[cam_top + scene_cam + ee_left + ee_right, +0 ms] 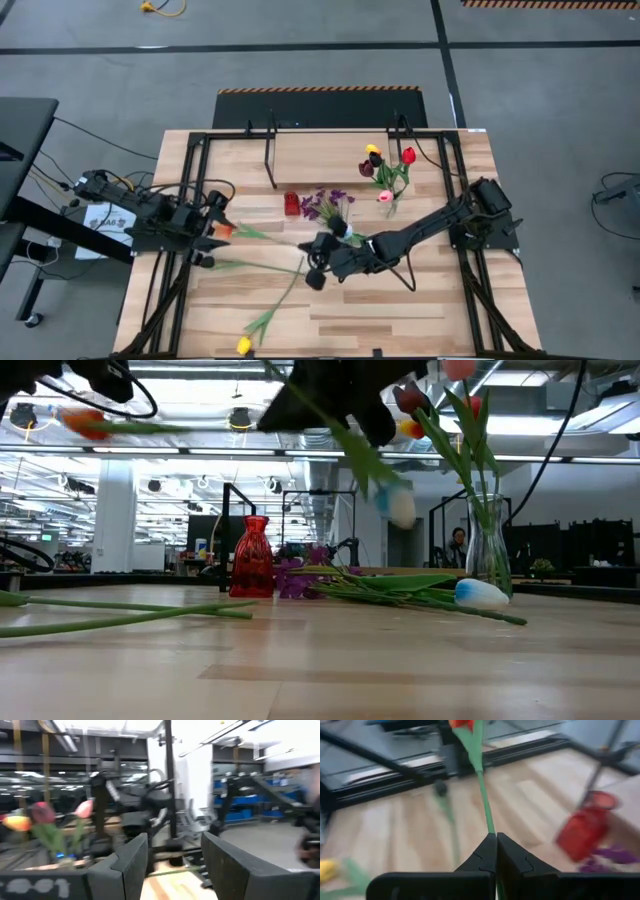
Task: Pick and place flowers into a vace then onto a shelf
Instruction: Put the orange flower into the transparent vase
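Right hand (pixel 496 851) clamped on the green stem of an orange-red tulip (pixel 481 795), above the counter (pixel 400 310) centre. Left hand (pixel 172 865) moves near the left edge, fingers apart, nothing between them

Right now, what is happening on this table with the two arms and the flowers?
The right end effector is shut on a green stem of an orange tulip, lifted above the middle of the table. The left end effector moves near the table's left edge with its fingers apart, holding nothing. A clear vase already holds several tulips. A small red vase, a purple sprig, a white tulip and a yellow tulip lie on the table.
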Motion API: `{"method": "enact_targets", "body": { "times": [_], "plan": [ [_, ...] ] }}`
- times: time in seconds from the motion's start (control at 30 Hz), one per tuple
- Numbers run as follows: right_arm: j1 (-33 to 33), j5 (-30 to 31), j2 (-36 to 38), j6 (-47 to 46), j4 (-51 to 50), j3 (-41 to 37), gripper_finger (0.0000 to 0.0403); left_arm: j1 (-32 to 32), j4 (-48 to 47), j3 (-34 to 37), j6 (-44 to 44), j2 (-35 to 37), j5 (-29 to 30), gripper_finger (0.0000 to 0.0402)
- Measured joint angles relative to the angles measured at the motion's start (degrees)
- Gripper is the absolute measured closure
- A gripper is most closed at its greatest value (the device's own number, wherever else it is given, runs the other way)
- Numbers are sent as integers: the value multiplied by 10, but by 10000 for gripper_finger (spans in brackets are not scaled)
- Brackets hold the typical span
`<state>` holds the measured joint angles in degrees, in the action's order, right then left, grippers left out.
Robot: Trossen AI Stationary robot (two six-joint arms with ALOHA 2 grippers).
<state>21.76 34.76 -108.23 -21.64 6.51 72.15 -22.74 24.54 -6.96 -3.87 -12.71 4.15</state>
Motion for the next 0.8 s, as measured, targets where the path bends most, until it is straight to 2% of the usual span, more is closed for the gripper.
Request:
{"method": "enact_targets", "body": {
  "times": [0.27,0.37,0.47,0.57,0.8],
  "plan": [
    [21,-84,-9,91,59,1,403,0,-47,0,-15,0,194,225],
    [29,-107,-9,145,93,0,403,0,-59,0,-14,0,222,225],
    [33,-106,-6,178,134,0,403,0,-59,0,-10,0,213,225],
    [28,-104,-6,202,175,0,403,0,-59,0,4,0,181,225],
    [3,-60,-6,221,254,0,403,0,-51,0,22,0,64,225]
  ]
}}
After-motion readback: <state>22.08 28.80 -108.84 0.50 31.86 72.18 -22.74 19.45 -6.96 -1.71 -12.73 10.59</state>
